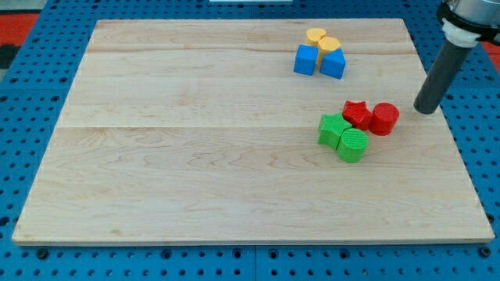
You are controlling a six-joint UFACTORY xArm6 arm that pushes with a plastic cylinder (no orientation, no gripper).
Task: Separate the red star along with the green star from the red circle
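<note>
The red star [357, 114] lies right of the board's middle, touching the red circle [384, 119] on its right. The green star [334, 129] sits just below-left of the red star, touching it. A green circle [352, 145] touches the green star at its lower right. My tip [426, 110] rests on the board to the right of the red circle, a short gap away from it. The dark rod rises to the view's top right.
Two yellow blocks [316, 36] [329, 44] and two blue blocks [306, 59] [333, 63] are clustered near the board's top edge. The wooden board [195, 140] lies on a blue perforated table; its right edge is close to my tip.
</note>
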